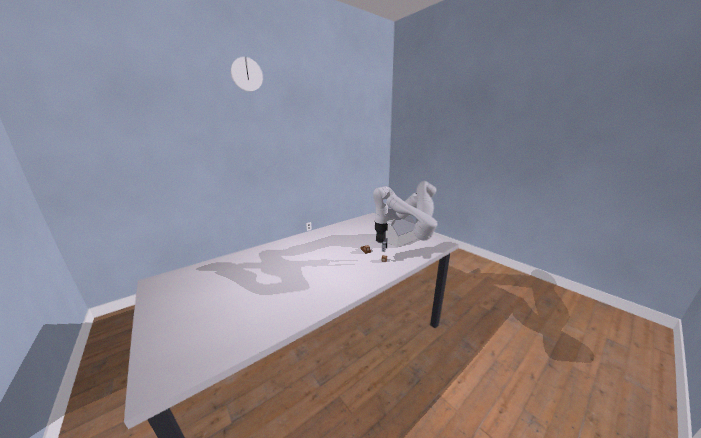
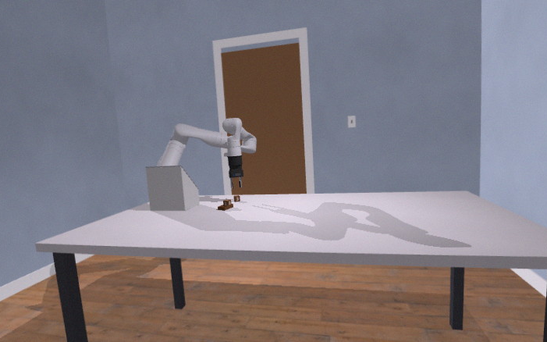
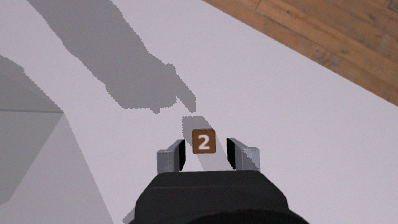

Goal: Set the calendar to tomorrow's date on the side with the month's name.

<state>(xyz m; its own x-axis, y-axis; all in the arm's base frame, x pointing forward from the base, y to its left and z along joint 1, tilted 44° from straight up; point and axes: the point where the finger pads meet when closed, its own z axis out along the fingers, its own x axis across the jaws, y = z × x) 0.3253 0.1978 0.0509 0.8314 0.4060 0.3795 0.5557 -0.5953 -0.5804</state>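
A small brown cube [image 1: 384, 258] [image 2: 236, 198] [image 3: 204, 141] lies on the table, apart from the tray. Its top face shows a white 2, upright in the wrist view. The brown tray [image 2: 221, 208] stands on the table with the other cube [image 2: 227, 202] in it; both also show, very small, in the top view. The digit on that cube and the month's name are too small to read. My gripper [image 1: 384, 249] [image 2: 236, 186] [image 3: 206, 149] is open and empty, pointing down above the loose cube, which appears between the fingertips in the wrist view.
The white table [image 1: 205, 337] [image 2: 351, 251] carries the arm's grey base [image 2: 167, 189], which stands behind the tray and cube. The table's edge [image 3: 300, 54] runs past the loose cube on one side, with the wooden floor beyond. The arm's shadow falls across the table.
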